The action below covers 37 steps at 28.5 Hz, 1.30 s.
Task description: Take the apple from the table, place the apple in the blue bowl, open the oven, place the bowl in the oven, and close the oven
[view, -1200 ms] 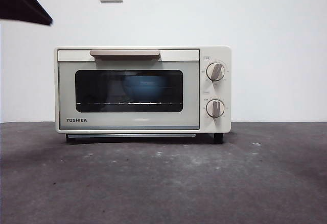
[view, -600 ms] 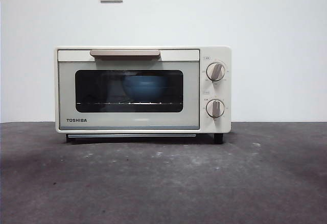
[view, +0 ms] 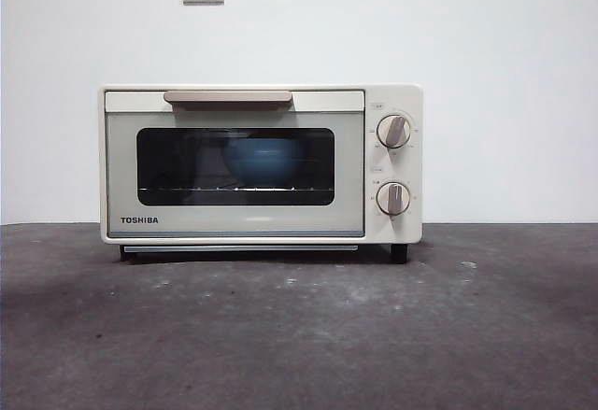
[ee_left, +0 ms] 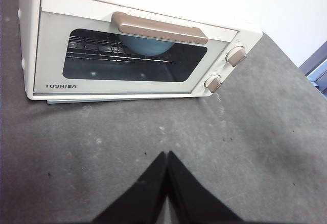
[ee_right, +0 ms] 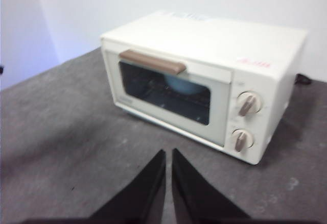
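Two black hands, the left hand (ee_left: 167,155) and the right hand (ee_right: 168,152), hang separately, each shut, over the dark grey bench (view: 299,326). The matte blue bowl (view: 264,161) sits inside the shut cream-white oven (view: 234,214).

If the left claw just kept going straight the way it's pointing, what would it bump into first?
Probably the oven: the left gripper, jaws shut, points across bare table toward its closed door, roughly below the handle. Depth is hard to judge, so it might graze the table first.

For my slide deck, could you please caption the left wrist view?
Left gripper, shut, above the table, facing the closed oven with the blue bowl inside.
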Each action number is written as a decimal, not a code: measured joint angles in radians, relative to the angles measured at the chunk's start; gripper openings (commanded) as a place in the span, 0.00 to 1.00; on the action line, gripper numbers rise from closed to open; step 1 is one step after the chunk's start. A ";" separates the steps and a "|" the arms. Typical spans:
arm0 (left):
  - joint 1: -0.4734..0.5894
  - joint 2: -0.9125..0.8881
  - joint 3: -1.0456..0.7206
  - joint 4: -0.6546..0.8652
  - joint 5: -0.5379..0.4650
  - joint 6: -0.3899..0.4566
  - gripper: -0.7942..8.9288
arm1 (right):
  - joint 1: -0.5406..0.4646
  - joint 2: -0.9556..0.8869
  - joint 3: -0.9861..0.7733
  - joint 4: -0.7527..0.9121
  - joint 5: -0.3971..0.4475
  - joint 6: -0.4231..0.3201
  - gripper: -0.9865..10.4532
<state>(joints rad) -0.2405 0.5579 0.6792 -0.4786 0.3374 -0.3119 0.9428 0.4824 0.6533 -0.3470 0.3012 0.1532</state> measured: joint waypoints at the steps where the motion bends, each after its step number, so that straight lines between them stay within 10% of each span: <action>1: 0.000 0.000 0.000 0.000 0.000 0.000 0.09 | 0.000 -0.008 0.000 0.000 0.008 0.000 0.09; 11: 0.000 0.000 0.000 0.001 0.000 0.001 0.09 | 0.000 -0.072 0.000 0.000 0.013 0.000 0.09; 19: 0.039 -0.031 -0.010 0.101 -0.149 0.175 0.09 | 0.000 -0.120 0.000 0.000 0.014 0.000 0.09; 37: 0.323 -0.447 -0.568 0.454 -0.243 0.366 0.09 | 0.000 -0.181 0.000 0.000 0.013 0.000 0.09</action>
<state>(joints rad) 0.0826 0.1112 0.1112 -0.0250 0.0948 0.0544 0.9424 0.3016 0.6533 -0.3466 0.3145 0.1532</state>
